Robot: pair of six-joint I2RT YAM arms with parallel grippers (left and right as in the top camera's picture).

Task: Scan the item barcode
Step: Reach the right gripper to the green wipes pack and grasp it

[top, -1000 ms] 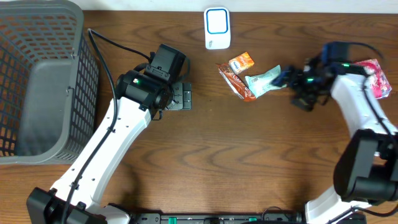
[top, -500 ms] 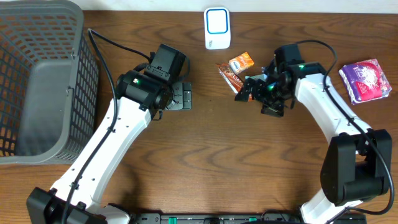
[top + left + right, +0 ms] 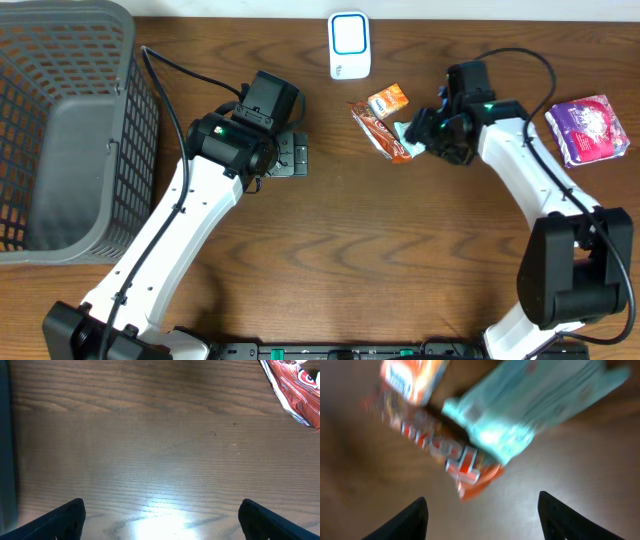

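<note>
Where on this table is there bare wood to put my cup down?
The widest bare wood is the front middle, between the left arm and the right arm. It is crowded at the back: white scanner, orange packet, red wrapper and teal packet, the right tool close by.
</note>
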